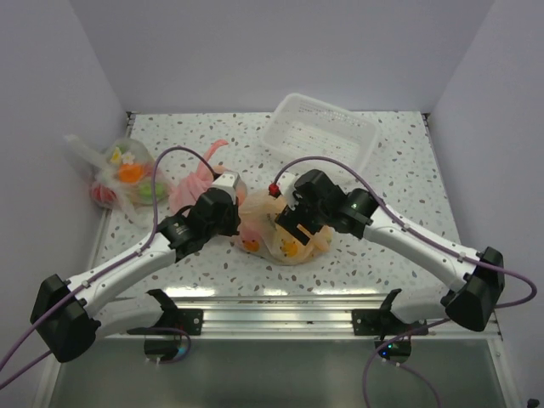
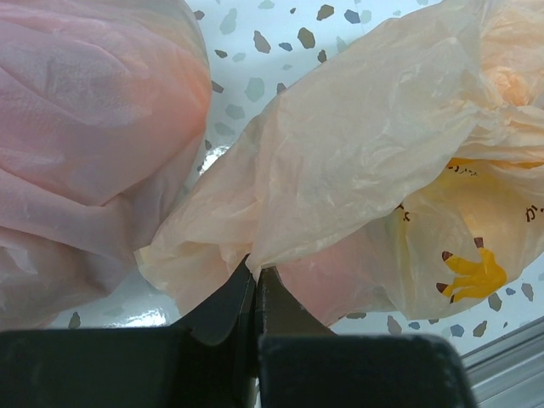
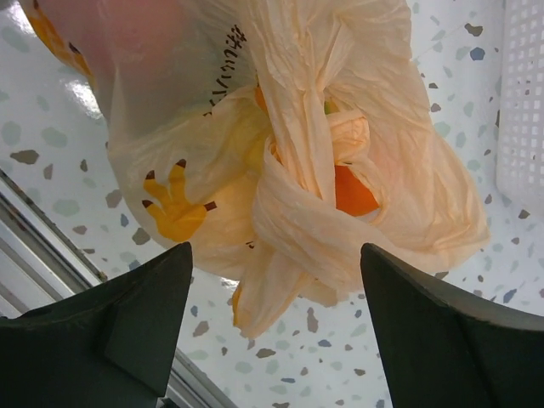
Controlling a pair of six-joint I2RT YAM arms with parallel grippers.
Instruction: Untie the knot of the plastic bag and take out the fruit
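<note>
The left gripper [image 2: 255, 270] is closed, its two fingers pressed together on a crumpled fold of the plastic bag [image 2: 357, 144]. The fold rises straight from the fingertips and spreads to their right. Just past the tips, a pinkish rounded shape shows through the thin film, too blurred to name. Close to the left of the fingers sits a pink bag [image 2: 93, 127]; whether it touches the peach one cannot be told. Beyond both lies the speckled table [image 2: 255, 51].

The right gripper [image 3: 276, 251] stands open, its fingers wide apart. The knot [image 3: 297, 225] sits between them, just ahead of the tips and clear of both fingers. It is still tied, with one short tail pointing down toward the gripper. Behind the knot, inside the bag, the fruit [image 3: 353, 194] shows as a bright orange piece with a speck of green above it. Farther off to the right is the ribbed wall of a white basket [image 3: 523, 93]. A clear bag [image 1: 127, 178] lies well to the left of the left gripper, by the wall.
</note>
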